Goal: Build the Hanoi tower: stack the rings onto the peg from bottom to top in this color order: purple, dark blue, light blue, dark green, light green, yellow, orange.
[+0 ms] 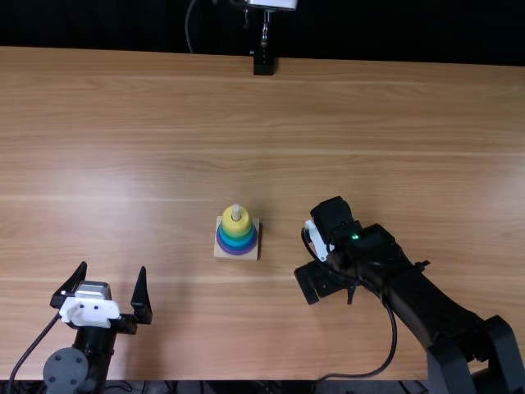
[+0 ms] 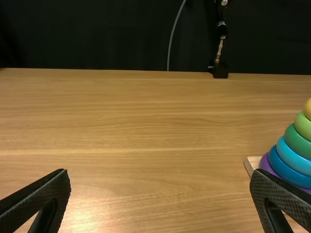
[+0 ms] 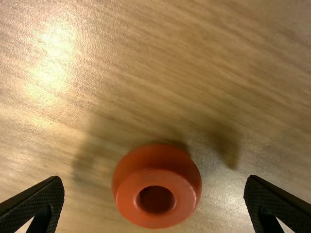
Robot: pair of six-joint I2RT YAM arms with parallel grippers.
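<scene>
tower (image 1: 237, 232) stacked purple through yellow; orange ring (image 3: 127, 196) yet to add
it lies between the parted right jaws; left jaws released, beside tower

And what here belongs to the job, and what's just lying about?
Job: base, peg, purple, dark blue, light blue, dark green, light green and yellow ring; orange ring, off the peg.

Not job: black stand, far edge; grey cable beyond.
</scene>
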